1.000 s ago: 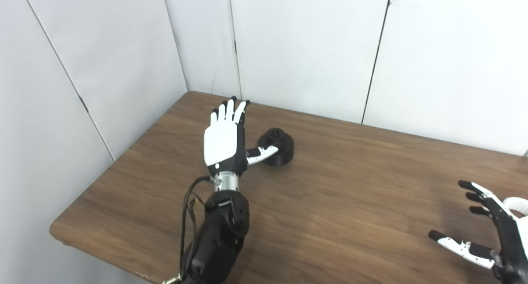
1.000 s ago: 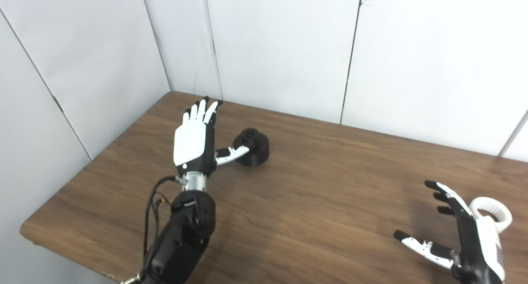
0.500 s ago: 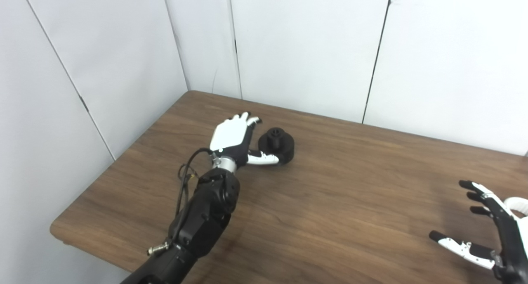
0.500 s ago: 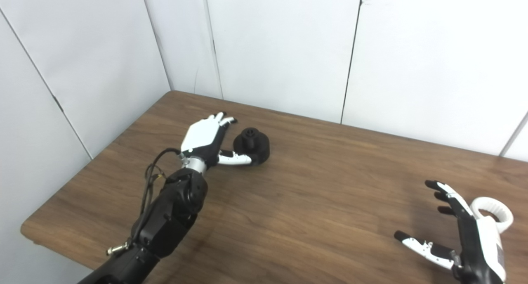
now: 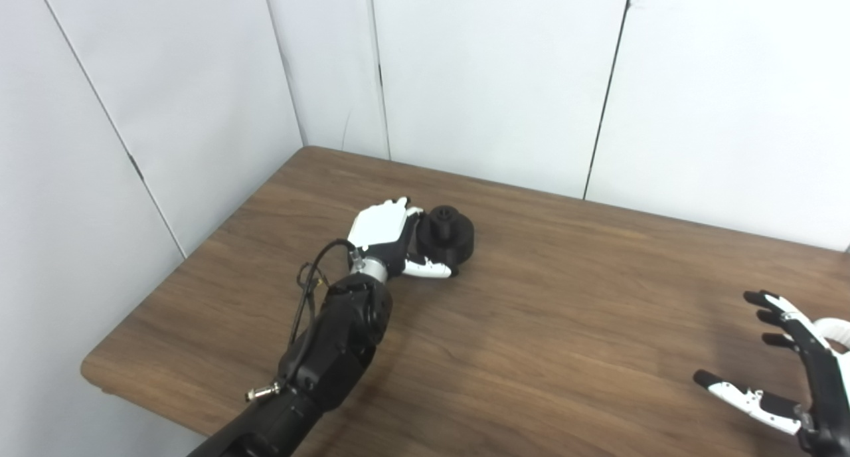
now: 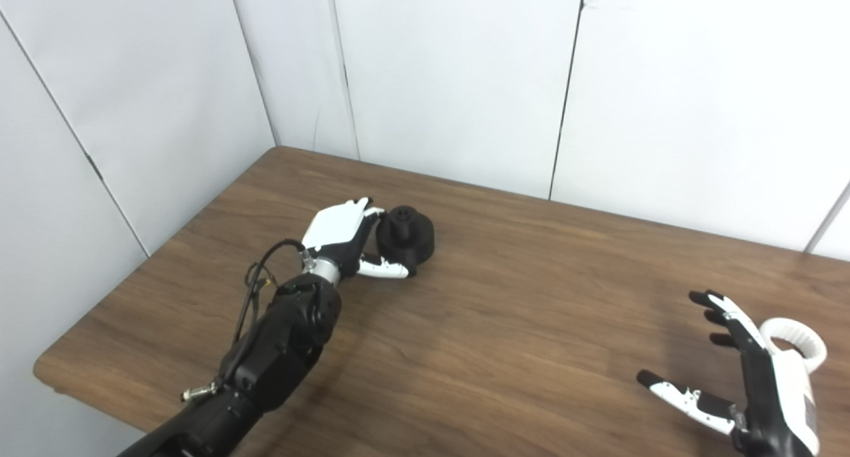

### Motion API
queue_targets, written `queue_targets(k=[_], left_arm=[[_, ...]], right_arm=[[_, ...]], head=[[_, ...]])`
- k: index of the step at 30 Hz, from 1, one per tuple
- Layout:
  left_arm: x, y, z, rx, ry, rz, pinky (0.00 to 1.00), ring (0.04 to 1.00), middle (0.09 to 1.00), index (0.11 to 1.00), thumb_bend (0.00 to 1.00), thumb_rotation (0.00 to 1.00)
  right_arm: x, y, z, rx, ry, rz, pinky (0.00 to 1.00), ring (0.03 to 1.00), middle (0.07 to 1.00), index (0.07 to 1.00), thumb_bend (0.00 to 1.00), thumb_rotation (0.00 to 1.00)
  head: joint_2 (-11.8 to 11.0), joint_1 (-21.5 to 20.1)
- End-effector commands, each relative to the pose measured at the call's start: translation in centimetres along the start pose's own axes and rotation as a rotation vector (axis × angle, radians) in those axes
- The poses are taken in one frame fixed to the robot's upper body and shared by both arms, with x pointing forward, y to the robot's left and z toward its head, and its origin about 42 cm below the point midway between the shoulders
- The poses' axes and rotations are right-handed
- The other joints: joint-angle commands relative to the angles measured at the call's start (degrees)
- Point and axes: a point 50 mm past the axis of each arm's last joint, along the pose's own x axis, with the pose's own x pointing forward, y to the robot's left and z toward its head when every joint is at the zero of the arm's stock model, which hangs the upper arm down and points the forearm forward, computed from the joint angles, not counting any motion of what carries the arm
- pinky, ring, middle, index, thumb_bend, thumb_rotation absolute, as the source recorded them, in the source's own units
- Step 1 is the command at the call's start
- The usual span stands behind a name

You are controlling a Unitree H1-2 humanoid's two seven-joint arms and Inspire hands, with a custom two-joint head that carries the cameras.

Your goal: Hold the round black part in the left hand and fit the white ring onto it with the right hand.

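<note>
In the left eye view, we see the left robot hand [image 5: 387,234] at the round black part [image 5: 449,234] near the tabletop's [image 5: 564,311] far left corner, thumb under its near side and fingers against its left side. We cannot tell whether the hand has a firm hold on it; if the fingers only graze the smooth wall, lifting could tip the part or let it roll away.

In the right eye view, we find the right robot hand [image 6: 744,384] partly open and empty near the tabletop's near right corner, the white ring [image 6: 797,341] just behind it. A clumsy reach could nudge that ring off the right edge.
</note>
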Motion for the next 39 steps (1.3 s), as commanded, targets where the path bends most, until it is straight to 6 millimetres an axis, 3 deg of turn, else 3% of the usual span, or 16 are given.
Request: queue_targets(k=[1, 14, 21, 30, 35, 39], left_arm=[[1.6, 3.0, 1.0, 0.04, -0.01, 0.136, 1.0, 1.0, 1.0, 0.854, 1.0, 0.56], [3.2, 2.2, 1.4, 0.052, -0.009, 0.207, 1.0, 1.0, 1.0, 0.846, 1.0, 0.56], [3.2, 1.7, 2.1, -0.095, -0.078, 0.226, 1.0, 1.0, 1.0, 0.74, 1.0, 0.41], [3.2, 1.2, 2.3, -0.144, -0.102, 0.183, 1.0, 1.0, 1.0, 0.713, 1.0, 0.39], [3.1, 0.7, 2.3, -0.193, -0.123, 0.173, 1.0, 1.0, 1.0, 0.634, 0.99, 0.29], [3.0, 0.6, 2.4, -0.195, -0.13, 0.173, 1.0, 1.0, 1.0, 0.616, 0.98, 0.28]], right_arm=[[-0.3, -0.4, 0.1, -0.002, -0.012, -0.028, 0.7, 0.807, 0.871, 0.793, 0.83, 0.17], [-0.5, -1.0, 0.2, 0.012, 0.0, -0.02, 0.68, 0.797, 0.879, 0.794, 0.84, 0.14], [-0.7, -1.1, 0.6, 0.011, -0.006, -0.011, 0.68, 0.793, 0.871, 0.787, 0.83, 0.14], [-0.9, -1.1, 0.8, -0.002, -0.008, -0.013, 0.66, 0.788, 0.867, 0.78, 0.83, 0.15], [-1.1, -1.1, 0.7, -0.002, -0.004, -0.017, 0.66, 0.785, 0.871, 0.783, 0.83, 0.15], [-1.1, -1.2, 0.8, -0.005, -0.004, -0.02, 0.66, 0.78, 0.87, 0.782, 0.82, 0.14]], head=[[0.06, -0.1], [0.47, -0.66], [1.0, -0.92], [1.52, -1.26], [1.57, -1.43], [1.72, -1.47]])
